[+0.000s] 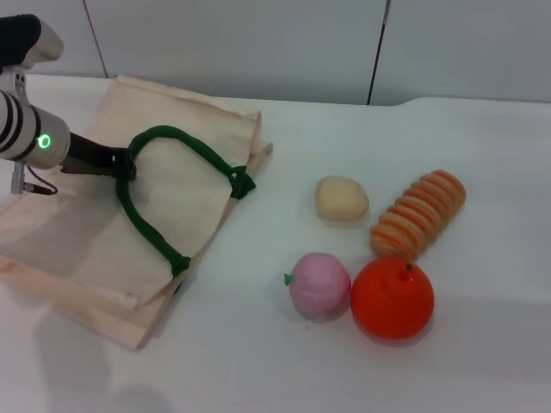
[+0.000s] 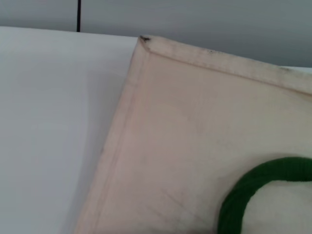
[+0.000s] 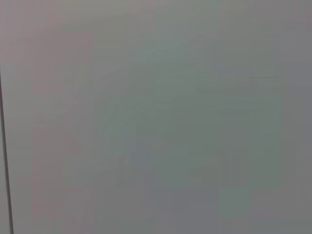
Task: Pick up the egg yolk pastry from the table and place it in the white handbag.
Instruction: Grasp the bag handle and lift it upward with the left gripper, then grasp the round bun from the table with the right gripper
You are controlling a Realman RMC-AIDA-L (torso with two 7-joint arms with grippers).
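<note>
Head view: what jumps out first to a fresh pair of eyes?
The left gripper pinching the dark green handle of the white handbag, lying flat at table left. To the right, the egg yolk pastry sits untouched among the spiral bread, orange fruit and pink fruit.

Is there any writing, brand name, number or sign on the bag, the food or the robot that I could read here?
None: no text can be read anywhere.
white handbag: plain cloth, no print or label showing.
egg yolk pastry, pink fruit, orange fruit, spiral bread: no stickers or marks.
left gripper: only a green light ring on the arm, no lettering.
</note>
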